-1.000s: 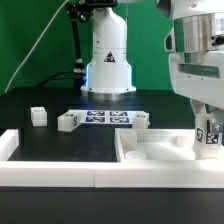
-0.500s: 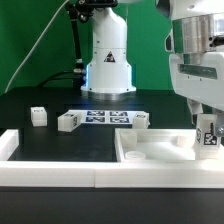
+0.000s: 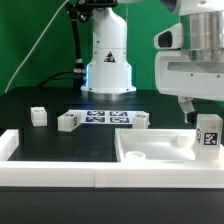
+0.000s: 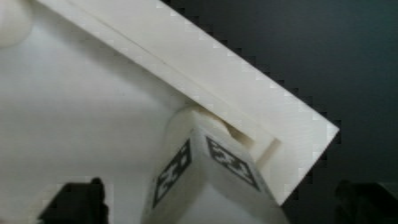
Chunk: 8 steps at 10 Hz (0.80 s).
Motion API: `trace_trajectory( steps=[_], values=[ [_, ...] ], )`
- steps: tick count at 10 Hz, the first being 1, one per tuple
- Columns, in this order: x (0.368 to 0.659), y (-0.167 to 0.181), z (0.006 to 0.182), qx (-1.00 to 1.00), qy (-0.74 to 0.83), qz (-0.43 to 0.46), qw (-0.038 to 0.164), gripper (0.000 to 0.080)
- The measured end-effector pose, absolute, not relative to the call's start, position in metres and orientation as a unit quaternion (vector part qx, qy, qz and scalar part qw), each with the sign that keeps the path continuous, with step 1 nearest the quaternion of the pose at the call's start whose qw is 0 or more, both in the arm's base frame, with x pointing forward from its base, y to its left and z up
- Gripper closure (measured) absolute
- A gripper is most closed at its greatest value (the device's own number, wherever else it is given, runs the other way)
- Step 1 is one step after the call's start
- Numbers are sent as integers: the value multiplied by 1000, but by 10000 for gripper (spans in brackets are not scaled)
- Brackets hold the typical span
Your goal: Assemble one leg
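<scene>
The leg, a small white post with black-and-white tags, stands upright at the panel's corner. The gripper has its fingers spread wide, touching nothing.

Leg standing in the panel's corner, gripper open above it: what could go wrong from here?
1. The leg stands upright in the panel corner at the exterior view's right, with nothing holding it. If it is not fully seated, it may tip out. I cannot tell how deep it sits.
2. In the wrist view the gripper is open, its fingers on either side of the leg. A sideways move before rising clear could knock it over.
</scene>
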<state>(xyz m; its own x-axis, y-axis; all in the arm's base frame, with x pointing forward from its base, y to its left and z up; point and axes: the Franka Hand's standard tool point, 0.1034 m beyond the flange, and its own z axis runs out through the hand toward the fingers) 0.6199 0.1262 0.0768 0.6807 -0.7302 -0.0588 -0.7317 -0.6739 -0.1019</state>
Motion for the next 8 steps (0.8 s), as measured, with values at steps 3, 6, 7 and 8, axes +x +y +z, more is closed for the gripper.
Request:
trace_trajectory(
  steps=[3, 6, 7, 8],
  values=[
    [619, 125, 75, -969, 243, -6, 41, 150],
    [619, 119, 73, -995, 89, -11, 34, 150],
    [620, 111, 73, -998, 59, -8, 33, 150],
    [618, 104, 72, -998, 51, 9, 32, 150]
  ],
)
